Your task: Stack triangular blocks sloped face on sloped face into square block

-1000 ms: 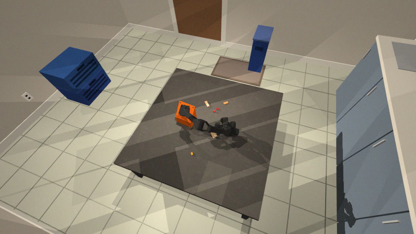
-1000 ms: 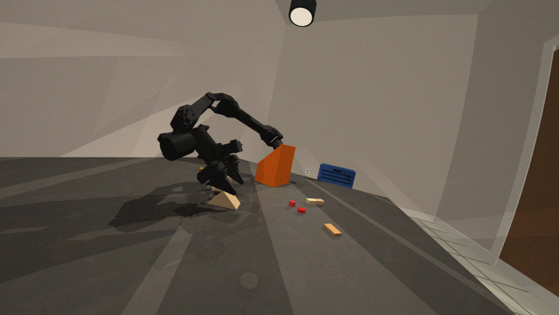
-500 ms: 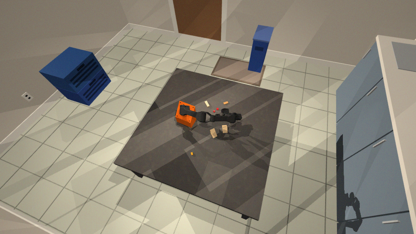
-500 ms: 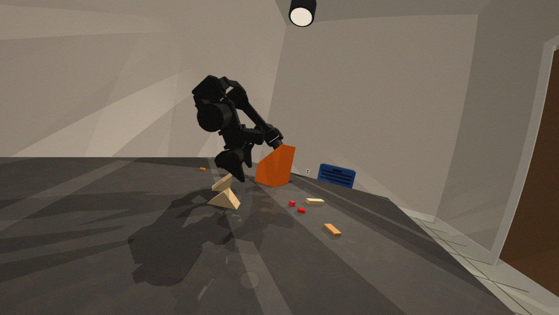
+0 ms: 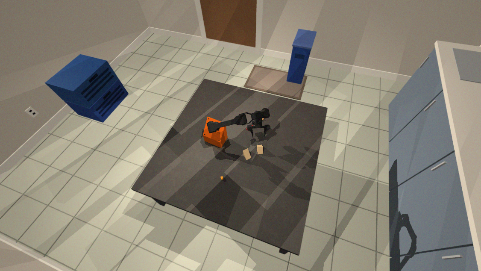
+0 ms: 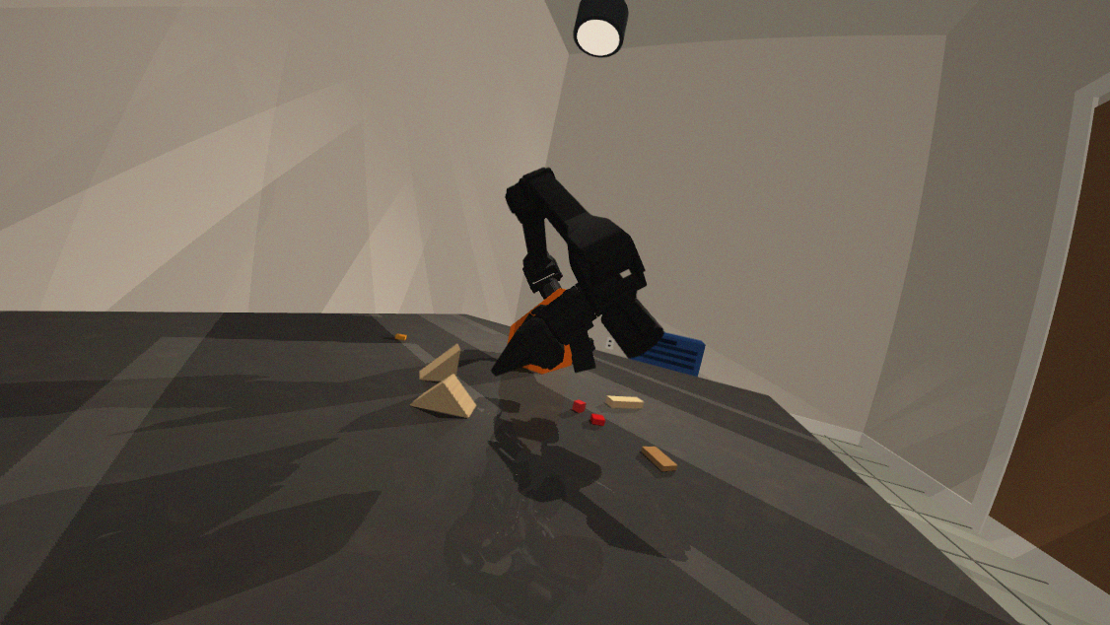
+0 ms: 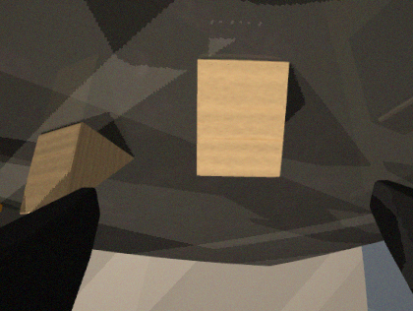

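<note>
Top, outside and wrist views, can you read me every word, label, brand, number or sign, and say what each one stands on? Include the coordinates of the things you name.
None: no readable text shows in any of the three views.
The pale wooden triangular blocks (image 5: 246,154) (image 5: 259,149) (image 6: 440,363) (image 6: 445,396) (image 7: 241,118) (image 7: 54,162) show only wood grain.
The blue slatted cabinet (image 5: 86,88) (image 6: 675,354) shows dark slots, no lettering.
</note>
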Action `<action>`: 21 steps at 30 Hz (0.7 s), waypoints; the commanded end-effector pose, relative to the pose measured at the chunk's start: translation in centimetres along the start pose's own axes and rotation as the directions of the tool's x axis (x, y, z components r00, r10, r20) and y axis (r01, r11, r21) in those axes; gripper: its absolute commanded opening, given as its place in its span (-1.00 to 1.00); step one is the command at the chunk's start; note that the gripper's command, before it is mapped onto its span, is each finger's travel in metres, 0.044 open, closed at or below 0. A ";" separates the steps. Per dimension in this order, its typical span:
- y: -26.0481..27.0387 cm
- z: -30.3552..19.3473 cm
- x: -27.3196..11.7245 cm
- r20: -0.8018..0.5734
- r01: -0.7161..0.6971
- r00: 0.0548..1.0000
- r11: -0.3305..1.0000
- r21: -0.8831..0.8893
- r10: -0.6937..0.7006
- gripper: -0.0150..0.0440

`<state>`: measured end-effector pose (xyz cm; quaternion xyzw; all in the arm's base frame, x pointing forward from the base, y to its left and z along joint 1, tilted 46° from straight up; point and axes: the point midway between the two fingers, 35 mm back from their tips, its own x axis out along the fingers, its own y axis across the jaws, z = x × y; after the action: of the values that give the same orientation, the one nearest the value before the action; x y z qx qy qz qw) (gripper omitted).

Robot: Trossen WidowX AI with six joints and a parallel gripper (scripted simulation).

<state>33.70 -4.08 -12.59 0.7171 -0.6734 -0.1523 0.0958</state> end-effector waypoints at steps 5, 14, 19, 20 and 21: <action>-0.3 0.1 0.0 -0.047 0.051 0.998 0.999 0.016 -0.050 1.00; -1.1 2.9 1.4 0.010 0.077 0.997 0.997 0.023 -0.077 1.00; -1.8 4.1 2.2 0.033 0.097 0.995 0.995 0.023 -0.098 1.00; -1.9 4.3 2.3 0.036 0.101 0.994 0.995 0.023 -0.102 1.00; -2.1 4.5 2.5 0.039 0.105 0.994 0.994 0.024 -0.106 1.00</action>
<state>33.96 -5.81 -17.34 0.7457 -0.6429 -0.1611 0.0681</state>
